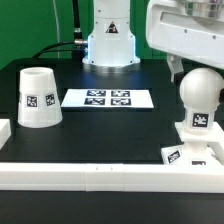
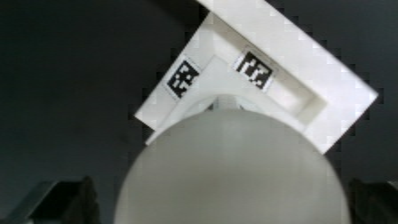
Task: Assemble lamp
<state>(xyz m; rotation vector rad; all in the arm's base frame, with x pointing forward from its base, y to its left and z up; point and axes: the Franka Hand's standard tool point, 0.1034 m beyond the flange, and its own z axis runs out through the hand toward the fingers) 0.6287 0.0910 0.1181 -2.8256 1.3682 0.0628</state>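
The white round-headed bulb (image 1: 200, 97) stands upright on the flat square base (image 1: 185, 152) at the exterior view's right, just behind the front rail. My gripper (image 1: 198, 68) is down around the bulb's head. In the wrist view the bulb head (image 2: 228, 160) fills the foreground, and the tagged base (image 2: 285, 75) lies beyond it. The dark fingertips (image 2: 50, 200) show at both sides of the head with a gap to it, so the gripper (image 2: 217, 205) is open and straddles the bulb without gripping it. The tapered shade (image 1: 38, 97) stands on the table at the exterior view's left.
The marker board (image 1: 108, 98) lies flat at the table's middle back. The arm's white pedestal (image 1: 108, 42) stands behind it. A long white rail (image 1: 100, 176) runs along the front edge, with a short white block (image 1: 4, 132) at the exterior view's left.
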